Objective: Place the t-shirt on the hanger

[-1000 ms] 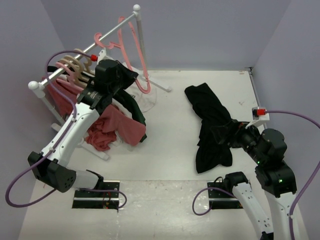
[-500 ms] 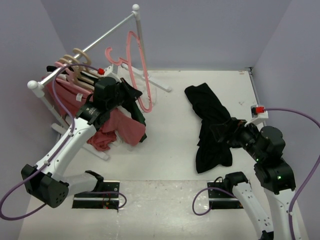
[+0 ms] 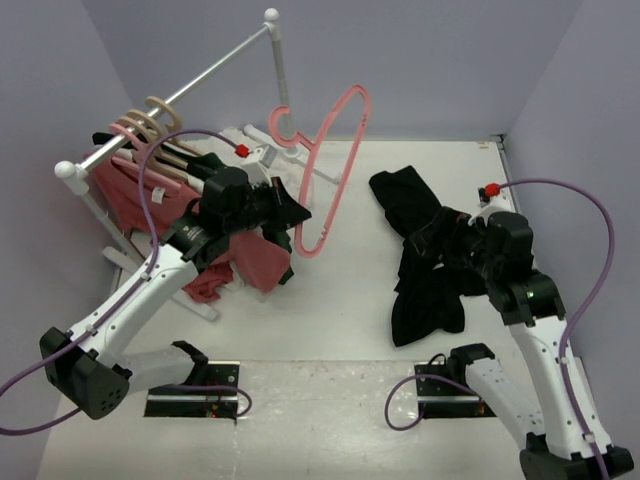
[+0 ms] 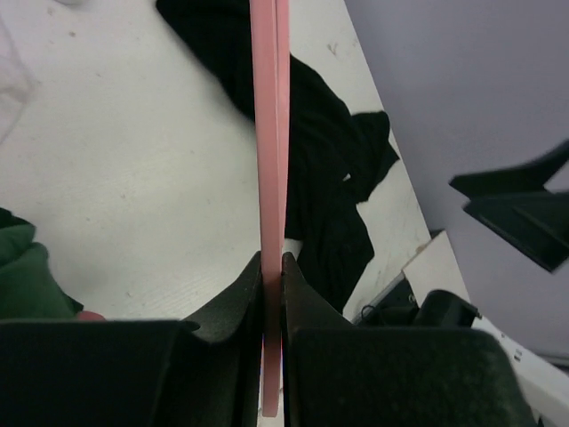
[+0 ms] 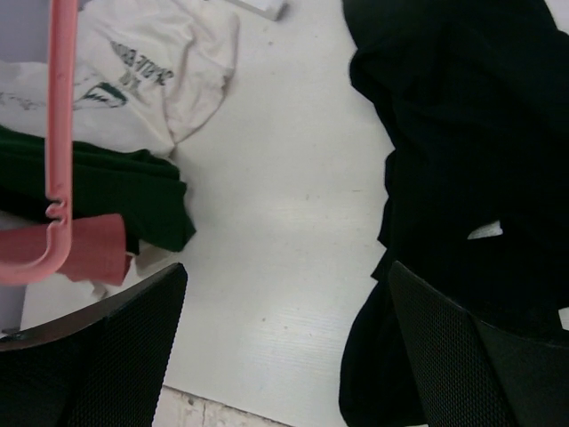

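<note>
The black t-shirt (image 3: 415, 250) lies crumpled on the table at the right. My left gripper (image 3: 293, 214) is shut on the pink hanger (image 3: 338, 140) near its lower corner and holds it in the air left of the t-shirt, hook up. In the left wrist view the hanger's bar (image 4: 269, 133) runs straight up from between the closed jaws of the left gripper (image 4: 272, 267), with the t-shirt (image 4: 329, 187) beyond. My right gripper (image 3: 440, 245) hovers over the t-shirt. In the right wrist view the right gripper (image 5: 284, 338) is open and empty, with the t-shirt (image 5: 471, 160) at the right and the hanger (image 5: 58, 133) at the far left.
A white clothes rack (image 3: 180, 90) stands at the back left with several hangers (image 3: 150, 125) on its rail. A salmon-pink shirt (image 3: 255, 255), a dark green shirt (image 5: 107, 191) and a white printed shirt (image 5: 151, 80) hang from it. Grey walls enclose the table.
My left arm has taken the pink hanger off the rail and swung it right, toward the table's middle. My right arm has moved forward over the t-shirt.
</note>
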Controlling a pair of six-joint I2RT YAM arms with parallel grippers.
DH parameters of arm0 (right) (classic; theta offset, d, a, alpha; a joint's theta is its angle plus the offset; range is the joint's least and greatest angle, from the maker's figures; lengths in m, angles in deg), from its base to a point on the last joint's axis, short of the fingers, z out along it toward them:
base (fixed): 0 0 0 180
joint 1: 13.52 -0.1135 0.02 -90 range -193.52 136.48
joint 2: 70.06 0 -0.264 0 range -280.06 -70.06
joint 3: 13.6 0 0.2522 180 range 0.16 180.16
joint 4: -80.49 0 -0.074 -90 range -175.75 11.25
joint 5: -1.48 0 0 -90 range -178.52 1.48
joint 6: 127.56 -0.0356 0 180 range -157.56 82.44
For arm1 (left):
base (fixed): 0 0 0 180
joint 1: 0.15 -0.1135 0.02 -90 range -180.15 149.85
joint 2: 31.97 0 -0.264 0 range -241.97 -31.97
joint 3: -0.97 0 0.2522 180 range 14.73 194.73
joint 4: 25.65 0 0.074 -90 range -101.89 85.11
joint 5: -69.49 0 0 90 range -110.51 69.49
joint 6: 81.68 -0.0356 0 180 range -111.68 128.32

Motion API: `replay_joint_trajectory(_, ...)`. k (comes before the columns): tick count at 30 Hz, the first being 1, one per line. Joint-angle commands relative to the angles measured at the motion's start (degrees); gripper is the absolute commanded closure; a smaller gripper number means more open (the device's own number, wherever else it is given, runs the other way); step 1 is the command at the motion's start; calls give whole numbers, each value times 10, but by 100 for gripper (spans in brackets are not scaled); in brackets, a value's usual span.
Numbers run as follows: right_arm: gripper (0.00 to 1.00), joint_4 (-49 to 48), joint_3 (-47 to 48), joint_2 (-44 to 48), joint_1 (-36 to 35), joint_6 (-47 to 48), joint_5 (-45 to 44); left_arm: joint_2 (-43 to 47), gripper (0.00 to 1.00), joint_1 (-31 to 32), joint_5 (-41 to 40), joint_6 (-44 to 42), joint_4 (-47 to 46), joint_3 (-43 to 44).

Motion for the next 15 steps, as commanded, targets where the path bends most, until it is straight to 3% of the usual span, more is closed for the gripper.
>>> replay_joint_trajectory(1, 7, -21, 14, -59, 2, -19, -90, -6, 100, 42, 26, -58, -16, 25)
replay_joint_trajectory(7, 11, -26, 37, -150, 7, -34, -203, -10, 100, 93, 60, -104, -30, -1)
replay_joint_trajectory(15, 18, -59, 8, -211, 35, -61, -209, -11, 100, 100, 37, -155, -72, -74)
